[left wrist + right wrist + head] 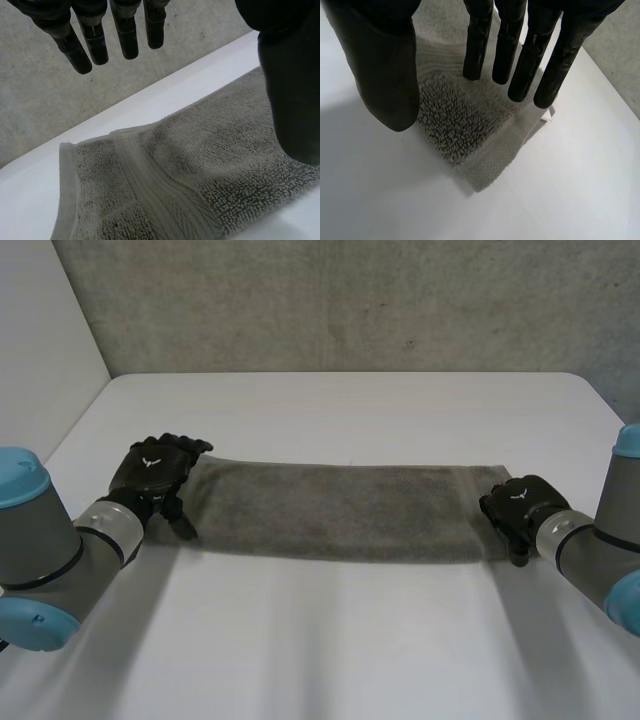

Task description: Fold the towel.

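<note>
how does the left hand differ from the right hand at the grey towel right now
The black left hand is at the left end of the grey terry towel; the black right hand is at its right end. The left hand's thumb spreads wide from its fingers; the right hand's thumb sits closer to them. Both are open with straight fingers, and neither pinches the towel.

Soft diffuse light; white table [330,640] bright; towel [340,505] near edge shadowed.

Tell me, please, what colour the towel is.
The towel is plain grey-brown; the left wrist view shows it best.
</note>
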Tool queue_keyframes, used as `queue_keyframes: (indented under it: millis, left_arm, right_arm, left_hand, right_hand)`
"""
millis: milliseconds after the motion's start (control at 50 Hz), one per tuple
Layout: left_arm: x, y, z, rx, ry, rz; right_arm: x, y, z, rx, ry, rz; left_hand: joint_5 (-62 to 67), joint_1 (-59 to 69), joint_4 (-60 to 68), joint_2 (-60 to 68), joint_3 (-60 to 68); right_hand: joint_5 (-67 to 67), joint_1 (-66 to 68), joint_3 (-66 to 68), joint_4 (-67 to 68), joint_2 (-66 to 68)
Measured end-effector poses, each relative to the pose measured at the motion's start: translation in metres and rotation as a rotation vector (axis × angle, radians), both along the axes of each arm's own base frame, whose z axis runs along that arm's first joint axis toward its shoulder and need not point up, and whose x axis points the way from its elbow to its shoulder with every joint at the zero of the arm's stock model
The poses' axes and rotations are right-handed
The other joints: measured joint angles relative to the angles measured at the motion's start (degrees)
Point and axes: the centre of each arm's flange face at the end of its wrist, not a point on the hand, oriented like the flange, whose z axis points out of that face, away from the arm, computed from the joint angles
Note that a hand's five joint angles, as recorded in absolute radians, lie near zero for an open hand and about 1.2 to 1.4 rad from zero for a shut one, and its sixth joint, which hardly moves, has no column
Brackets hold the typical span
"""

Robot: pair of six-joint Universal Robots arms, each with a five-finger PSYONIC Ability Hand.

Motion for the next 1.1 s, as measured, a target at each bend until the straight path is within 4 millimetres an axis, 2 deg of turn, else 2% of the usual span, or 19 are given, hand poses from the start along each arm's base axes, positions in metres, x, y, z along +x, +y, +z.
queue_keyframes:
  millis: [60, 120, 140, 180, 380, 480, 520, 620, 700, 760, 800, 840, 860, 900, 960, 1000, 1040, 1060, 1100]
  left_arm:
    - [0.0, -0.001, 0.001, -0.003, 0.0, 0.002]
    - [0.001, -0.001, 0.001, -0.005, 0.0, 0.004]
    - [0.001, -0.001, 0.001, -0.005, 0.0, 0.005]
    - [0.001, -0.001, 0.001, -0.006, 0.0, 0.006]
    - [0.002, -0.002, 0.005, -0.016, 0.001, 0.01]
    - [0.005, -0.003, 0.011, -0.033, 0.005, 0.02]
    - [0.007, -0.004, 0.016, -0.044, 0.008, 0.028]
    - [0.01, -0.005, 0.023, -0.064, 0.013, 0.039]
    - [0.012, -0.007, 0.027, -0.078, 0.017, 0.044]
    - [0.012, -0.007, 0.03, -0.087, 0.018, 0.046]
    - [0.011, -0.008, 0.031, -0.09, 0.019, 0.044]
    - [0.01, -0.008, 0.032, -0.095, 0.02, 0.042]
    - [0.01, -0.007, 0.033, -0.095, 0.02, 0.041]
    - [0.009, -0.007, 0.033, -0.097, 0.021, 0.038]
    - [0.008, -0.006, 0.034, -0.099, 0.021, 0.036]
    - [0.007, -0.005, 0.034, -0.099, 0.021, 0.033]
    - [0.006, -0.005, 0.034, -0.099, 0.021, 0.031]
    - [0.006, -0.004, 0.034, -0.098, 0.021, 0.03]
    - [0.005, -0.003, 0.033, -0.097, 0.021, 0.029]
  right_arm:
    - [-0.001, -0.003, -0.006, 0.0, 0.004, -0.007]
    - [-0.005, -0.007, -0.01, 0.0, 0.01, -0.017]
    - [-0.006, -0.01, -0.012, -0.001, 0.013, -0.023]
    - [-0.009, -0.013, -0.012, -0.006, 0.016, -0.033]
    - [-0.036, -0.034, -0.007, -0.052, 0.063, -0.101]
    - [-0.067, -0.05, 0.001, -0.08, 0.182, -0.144]
    - [-0.088, -0.06, 0.008, -0.098, 0.268, -0.178]
    - [-0.12, -0.079, 0.028, -0.15, 0.42, -0.256]
    - [-0.12, -0.088, 0.053, -0.227, 0.47, -0.292]
    - [-0.099, -0.089, 0.076, -0.31, 0.453, -0.273]
    - [-0.076, -0.084, 0.088, -0.362, 0.42, -0.235]
    - [-0.033, -0.072, 0.104, -0.439, 0.353, -0.149]
    - [-0.02, -0.067, 0.107, -0.457, 0.334, -0.122]
    - [0.027, -0.044, 0.115, -0.517, 0.264, -0.005]
    - [0.075, -0.014, 0.117, -0.564, 0.198, 0.129]
    - [0.115, 0.02, 0.113, -0.591, 0.145, 0.261]
    - [0.131, 0.035, 0.108, -0.593, 0.129, 0.318]
    - [0.152, 0.057, 0.096, -0.583, 0.113, 0.4]
    - [0.17, 0.078, 0.081, -0.563, 0.107, 0.477]
  left_hand:
    - [0.0, 0.0, 0.0, 0.0, 0.0]
    - [0.0, 0.0, 0.0, 0.0, 0.0]
    - [0.0, 0.0, 0.0, 0.0, 0.0]
    - [0.0, 0.0, 0.0, 0.0, 0.0]
    - [0.0, 0.0, 0.0, 0.0, -0.1]
    - [-0.1, 0.0, 0.0, 0.0, -0.1]
    - [-0.1, 0.0, 0.0, 0.0, -0.1]
    - [0.0, 0.0, 0.0, 0.0, -0.1]
    - [0.0, 0.0, 0.0, 0.0, -0.1]
    - [0.0, 0.0, 0.0, 0.0, -0.1]
    - [0.0, 0.0, 0.0, 0.0, -0.1]
    - [0.0, 0.0, 0.0, 0.0, -0.1]
    - [-0.1, 0.0, 0.0, 0.0, -0.1]
    - [-0.1, 0.0, 0.0, 0.0, -0.1]
    - [-0.1, 0.0, 0.0, 0.0, -0.1]
    - [0.0, 0.0, 0.0, 0.0, -0.1]
    - [0.0, 0.0, 0.0, 0.0, -0.1]
    - [-0.1, 0.0, 0.0, 0.0, -0.1]
    - [-0.1, 0.0, 0.0, 0.0, -0.1]
  right_hand:
    - [4.0, 4.1, 3.8, 3.9, 4.2]
    - [19.1, 19.1, 18.8, 19.1, 19.6]
    - [30.2, 30.7, 30.6, 31.0, 31.8]
    - [38.8, 38.0, 38.3, 38.7, 39.0]
    - [40.7, 39.3, 40.4, 41.0, 39.2]
    - [40.7, 39.4, 40.4, 41.0, 39.2]
    - [40.7, 39.5, 40.4, 41.0, 39.2]
    - [40.7, 39.5, 40.4, 41.0, 39.2]
    - [40.7, 39.8, 40.5, 41.0, 39.2]
    - [40.7, 39.8, 40.7, 41.0, 39.2]
    - [40.7, 39.8, 40.7, 41.0, 39.2]
    - [40.7, 39.8, 40.7, 41.0, 39.2]
    - [40.7, 39.8, 40.7, 41.0, 39.2]
    - [40.7, 39.8, 40.8, 41.0, 39.2]
    - [40.7, 39.8, 40.9, 41.0, 39.2]
    - [40.7, 39.8, 40.9, 41.0, 39.2]
    - [40.7, 39.8, 40.9, 41.0, 39.2]
    - [40.7, 39.8, 40.9, 41.0, 39.2]
    - [40.7, 39.7, 40.9, 41.0, 39.2]
